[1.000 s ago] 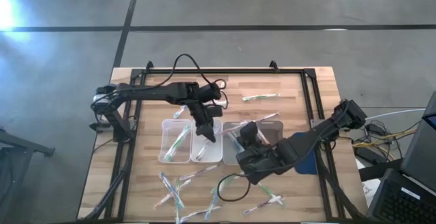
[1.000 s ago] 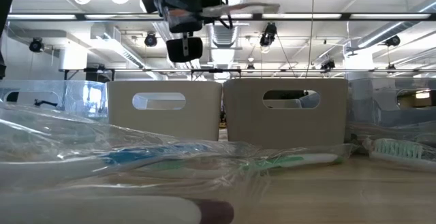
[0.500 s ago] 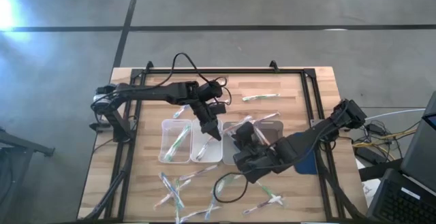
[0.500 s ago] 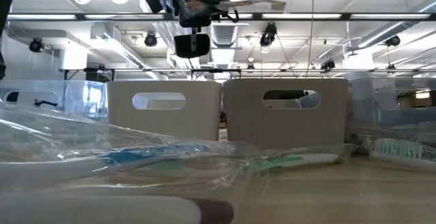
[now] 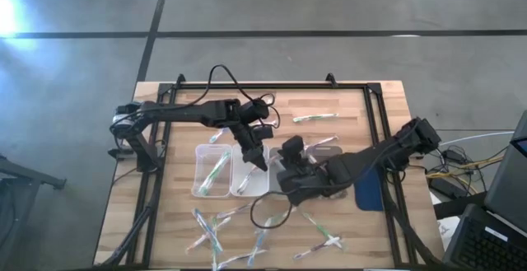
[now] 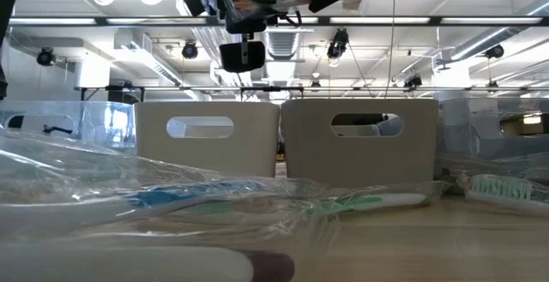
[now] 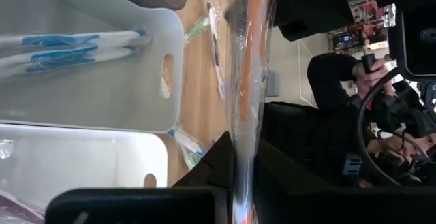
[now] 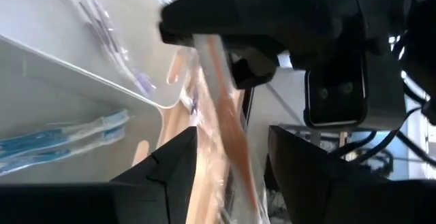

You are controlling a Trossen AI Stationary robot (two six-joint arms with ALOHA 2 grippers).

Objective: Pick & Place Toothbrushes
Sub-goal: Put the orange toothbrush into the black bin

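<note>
Left tool (image 5: 258, 157) clamped on orange toothbrush (image 7: 246, 81), holding it over trays (image 5: 233, 172) for sorted drop. Right tool (image 5: 290, 165) above trays, fingers spread, empty. More toothbrushes (image 5: 216, 236) near trays on tabletop (image 5: 354, 110).

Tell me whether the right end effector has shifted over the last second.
Yes. The right end effector slid left, toward the clear rectangular plastic tray, and opened.
</note>
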